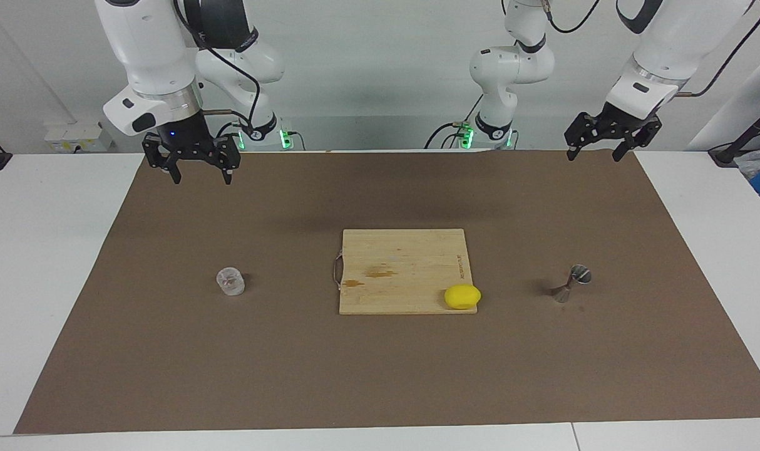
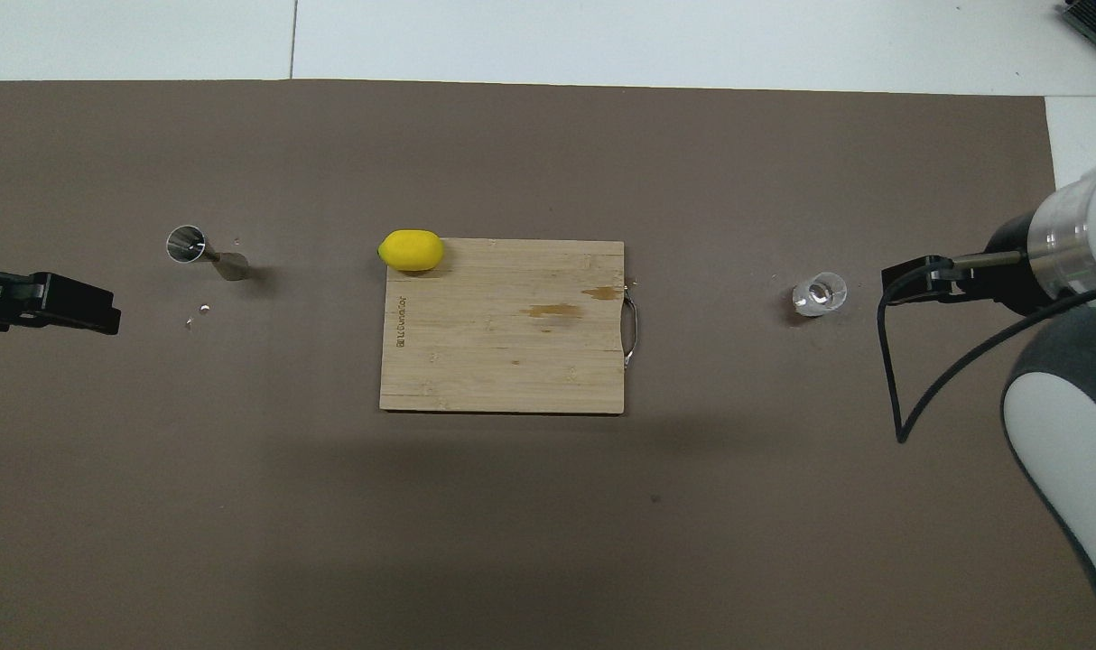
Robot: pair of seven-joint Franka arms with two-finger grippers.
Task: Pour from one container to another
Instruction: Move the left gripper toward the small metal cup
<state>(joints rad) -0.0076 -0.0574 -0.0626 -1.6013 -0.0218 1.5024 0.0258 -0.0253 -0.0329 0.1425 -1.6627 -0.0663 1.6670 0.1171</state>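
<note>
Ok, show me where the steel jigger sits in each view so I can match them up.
Facing view: the steel jigger stands at the picture's right, on the brown mat.
Overhead view: it is at the picture's left, level with the lemon.
Shared landmark: the wooden cutting board, mid-table, with the lemon on its corner nearest the jigger.

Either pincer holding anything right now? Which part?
Nothing held. Left pincer and right pincer hang open and empty; glass cup and jigger stand untouched.

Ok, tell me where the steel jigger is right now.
The steel jigger stands on the brown mat toward the left arm's end of the table, beside the cutting board, with the lemon its nearest neighbour.
</note>
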